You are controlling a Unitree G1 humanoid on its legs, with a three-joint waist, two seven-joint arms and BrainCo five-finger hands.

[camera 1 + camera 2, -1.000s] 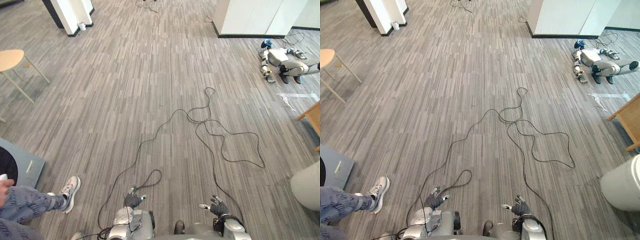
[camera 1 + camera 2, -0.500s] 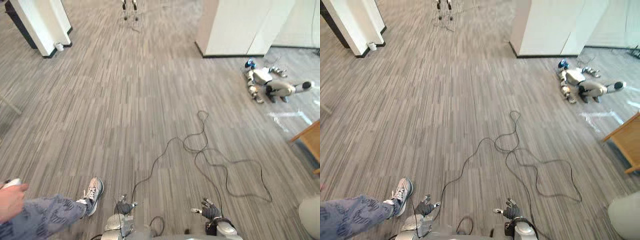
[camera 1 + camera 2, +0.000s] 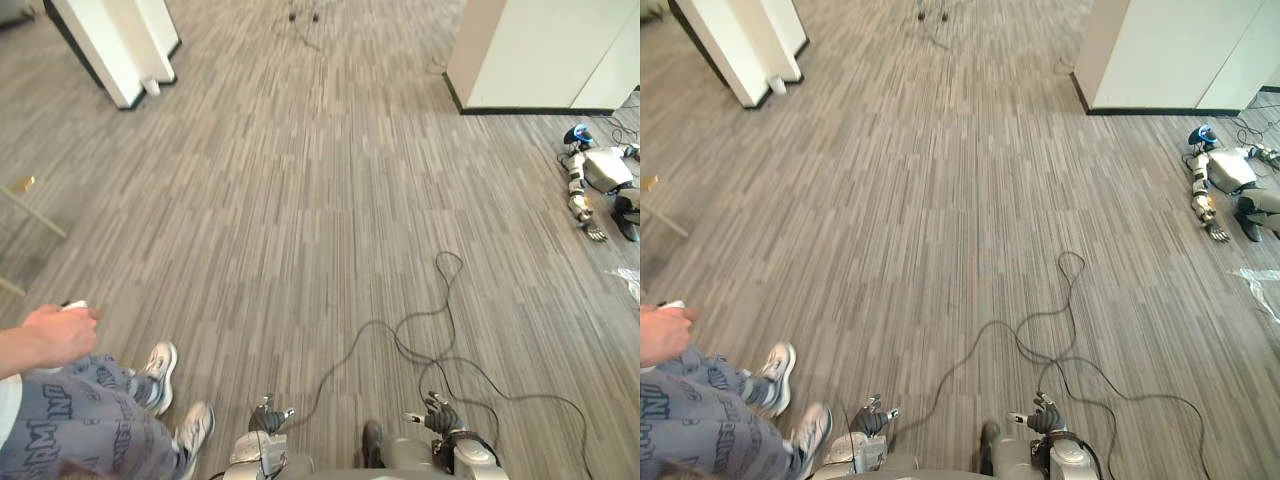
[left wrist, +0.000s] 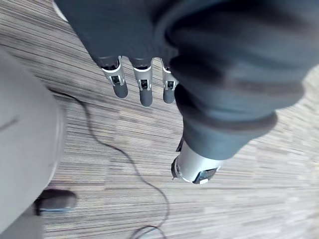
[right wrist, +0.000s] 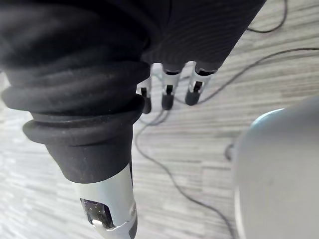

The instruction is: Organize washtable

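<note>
Our left hand (image 3: 266, 416) and right hand (image 3: 438, 416) hang low over the floor (image 3: 300, 200), fingers loosely straight, holding nothing; we cannot tell which way the washtable lies, so we judge neither hand nearer.

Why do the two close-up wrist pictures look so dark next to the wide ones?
Left wrist view: the left hand has its dark ribbed cover right at the lens, fingers straight over the floor. Right wrist view: the right hand, likewise. Left eye view: evenly lit floor, no glare.
</note>
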